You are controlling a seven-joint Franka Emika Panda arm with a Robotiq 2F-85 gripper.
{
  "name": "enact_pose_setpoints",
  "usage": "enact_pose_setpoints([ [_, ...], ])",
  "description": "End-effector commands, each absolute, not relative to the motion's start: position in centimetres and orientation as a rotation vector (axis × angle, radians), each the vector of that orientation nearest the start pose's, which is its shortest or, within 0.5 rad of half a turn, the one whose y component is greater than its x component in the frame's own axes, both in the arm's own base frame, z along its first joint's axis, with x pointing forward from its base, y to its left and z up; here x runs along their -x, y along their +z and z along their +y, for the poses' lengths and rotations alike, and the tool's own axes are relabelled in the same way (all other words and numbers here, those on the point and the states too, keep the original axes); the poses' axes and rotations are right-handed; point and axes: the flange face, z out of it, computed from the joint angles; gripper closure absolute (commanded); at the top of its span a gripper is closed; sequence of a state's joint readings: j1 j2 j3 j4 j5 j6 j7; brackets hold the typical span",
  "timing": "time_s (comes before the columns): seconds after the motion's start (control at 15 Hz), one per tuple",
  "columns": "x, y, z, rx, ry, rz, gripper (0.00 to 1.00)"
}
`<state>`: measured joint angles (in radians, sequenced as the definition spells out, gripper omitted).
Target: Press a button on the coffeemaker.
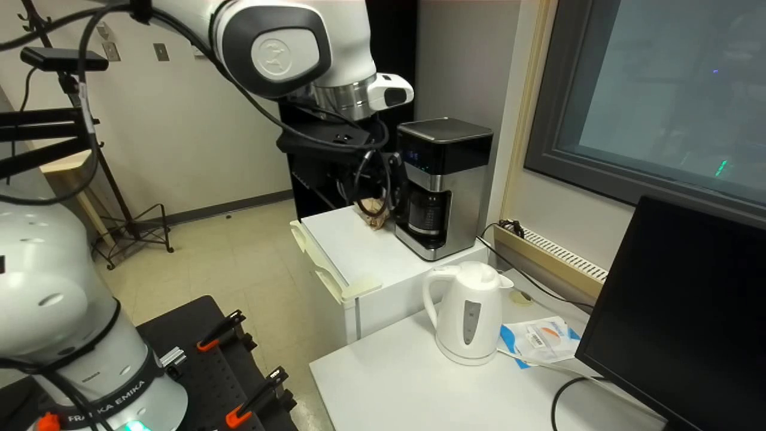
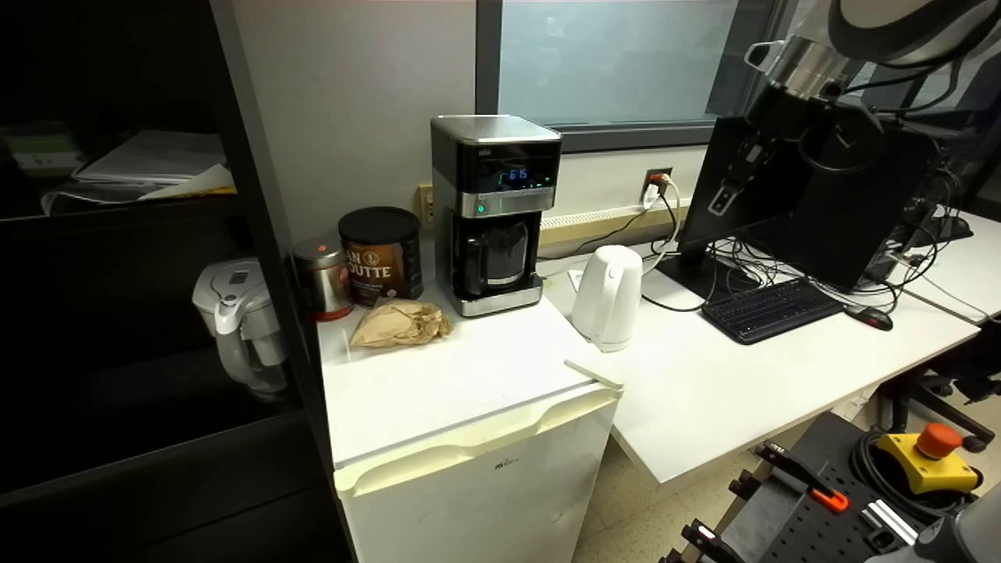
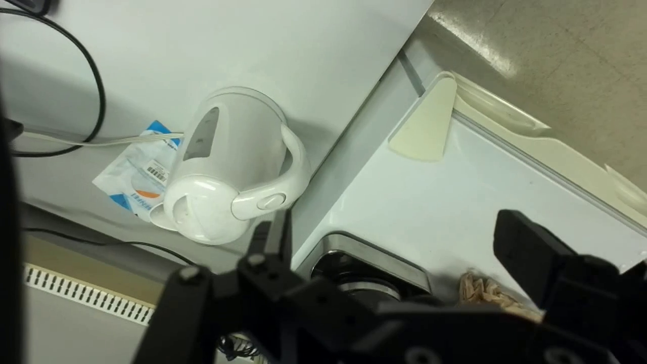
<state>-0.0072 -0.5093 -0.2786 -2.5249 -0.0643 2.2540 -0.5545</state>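
Observation:
The black and steel coffeemaker (image 1: 464, 203) stands on the white fridge top, its dark carafe inside. In an exterior view its front (image 2: 500, 205) faces the camera, with a lit display (image 2: 518, 174) and a small green light below it. In the wrist view only its steel base (image 3: 381, 260) and part of the carafe show; my gripper hides the rest. My gripper (image 3: 394, 222) is open, its fingers wide apart with nothing between them. In an exterior view the gripper (image 1: 396, 179) overlaps the machine's front edge; in an exterior view the gripper (image 2: 723, 199) appears well apart from it, before the monitor.
A white kettle (image 1: 479, 317) stands on the lower table beside the fridge (image 2: 469, 391). A crumpled paper bag (image 2: 400, 322), a coffee can (image 2: 381, 258) and a steel canister (image 2: 324, 277) are beside the coffeemaker. A monitor (image 1: 676, 311) and cables are on the table.

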Motion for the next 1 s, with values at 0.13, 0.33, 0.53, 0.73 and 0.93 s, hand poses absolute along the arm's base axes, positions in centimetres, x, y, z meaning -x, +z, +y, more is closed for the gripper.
enact_pose_setpoints([
  [0.13, -43.4, 45.1, -10.3, 3.155, -0.241, -0.779, 0.0],
  [0.33, -45.4, 43.9, -9.4, 3.221, -0.169, -0.963, 0.34],
  [0.53, -47.7, 42.5, -8.4, 3.28, -0.152, -1.193, 0.56],
  [0.73, -49.7, 41.2, -7.4, 3.296, -0.203, -1.419, 0.8],
  [0.93, -51.1, 40.2, -6.3, 3.27, -0.315, -1.611, 0.97],
])
